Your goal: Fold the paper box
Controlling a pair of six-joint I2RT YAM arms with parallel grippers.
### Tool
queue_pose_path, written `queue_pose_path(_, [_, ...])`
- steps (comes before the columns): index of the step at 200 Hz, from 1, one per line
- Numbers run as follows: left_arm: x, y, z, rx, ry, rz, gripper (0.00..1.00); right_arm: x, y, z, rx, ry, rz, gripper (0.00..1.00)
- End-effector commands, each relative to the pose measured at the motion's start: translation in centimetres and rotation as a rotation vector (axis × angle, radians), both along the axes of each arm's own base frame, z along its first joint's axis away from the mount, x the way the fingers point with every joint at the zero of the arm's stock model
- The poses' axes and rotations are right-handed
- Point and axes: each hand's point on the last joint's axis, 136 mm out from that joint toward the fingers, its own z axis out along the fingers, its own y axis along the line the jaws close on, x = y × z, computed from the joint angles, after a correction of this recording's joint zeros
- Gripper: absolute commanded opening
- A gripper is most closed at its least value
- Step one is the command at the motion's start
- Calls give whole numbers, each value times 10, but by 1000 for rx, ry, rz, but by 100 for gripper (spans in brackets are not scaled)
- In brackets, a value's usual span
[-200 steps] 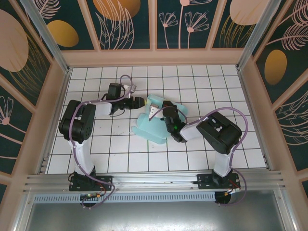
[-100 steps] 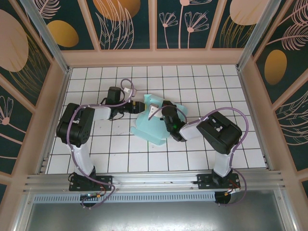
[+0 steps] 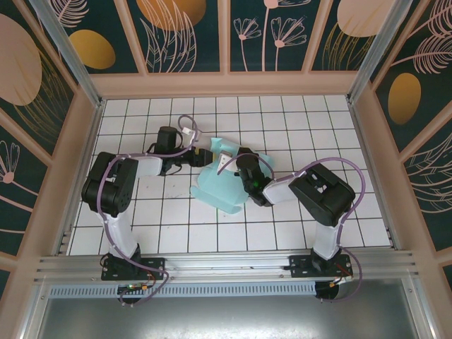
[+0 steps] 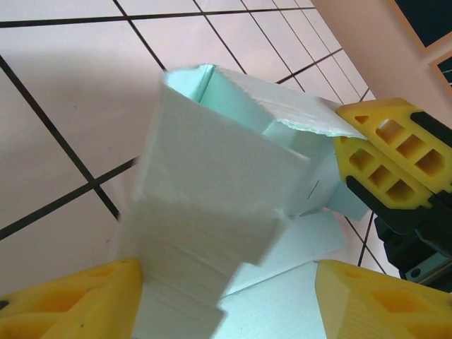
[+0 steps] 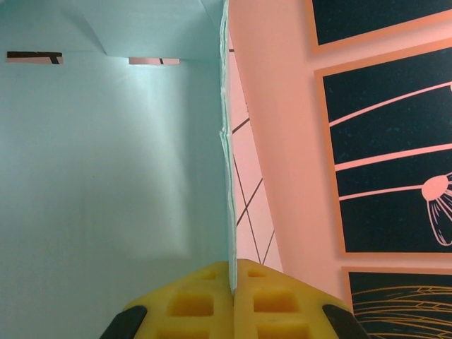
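The pale blue paper box (image 3: 220, 187), a thin card piece with creases and flaps, lay near the middle of the white tiled table (image 3: 318, 127), between the two arms. It was only partly folded. Its wide flat part lay on the tiles on the near side, and a smaller part stood up at the far end. From the left wrist camera the paper box (image 4: 212, 162) looked like an open tube with a rough top edge, and its pale inside could be seen. The right claw (image 3: 226, 161), with blocky yellow fingers on a black arm, came in from the right and was pinched tight on the box. In its own camera the right claw (image 5: 233, 296) had its two yellow pads pressed together, with the thin edge of a card wall caught between them. In the left wrist camera the same right claw (image 4: 367, 152) gripped the top right side of the box. The left claw (image 3: 200, 156) reached in from the left and sat just beside the raised end. Its yellow fingers (image 4: 70, 304) stood wide apart, with the low part of the card running down between them. The card was close to one finger, but I could not tell if they touched, and there was a gap beside the other finger. So the left claw was open and had hold of nothing. Purple cables (image 3: 106, 191) ran along both arms. A peach wall (image 5: 282, 141) with dark panels (image 5: 381, 191) of drawn plants stood around the table.
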Motion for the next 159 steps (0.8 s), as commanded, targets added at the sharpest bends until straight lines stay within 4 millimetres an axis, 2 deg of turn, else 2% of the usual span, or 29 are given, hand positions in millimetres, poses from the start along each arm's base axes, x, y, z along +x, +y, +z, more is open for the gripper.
queue_pose_path(1, [10, 13, 30, -19, -126, 57, 69, 0, 1, 2, 37, 22, 3, 0])
queue_pose_path(21, [20, 36, 43, -57, -157, 128, 71, 0, -2, 2, 42, 23, -3, 0])
queue_pose_path(48, [35, 53, 39, -24, -148, 186, 72, -1, -3, 1, 45, 31, -3, 0])
queue_pose_path(72, [42, 46, 33, -41, -120, 147, 71, 0, -2, 0, 50, 33, -3, 0])
queue_pose_path(82, [43, 45, 21, -26, -86, 137, 70, -1, -3, -1, 46, 35, -5, 0])
queue_pose_path(85, [50, 45, 26, -27, -100, 136, 69, 0, -2, -1, 49, 34, -4, 0])
queue_pose_path(93, [52, 43, 24, -25, -98, 123, 67, 0, -3, -1, 50, 36, -6, 0])
queue_pose_path(128, [46, 29, 21, -81, -94, 12, 60, 1, -6, -2, 53, 41, -16, 0])
queue_pose_path(159, [45, 24, 7, -88, -56, -9, 57, 2, -7, -5, 49, 43, -28, 0])
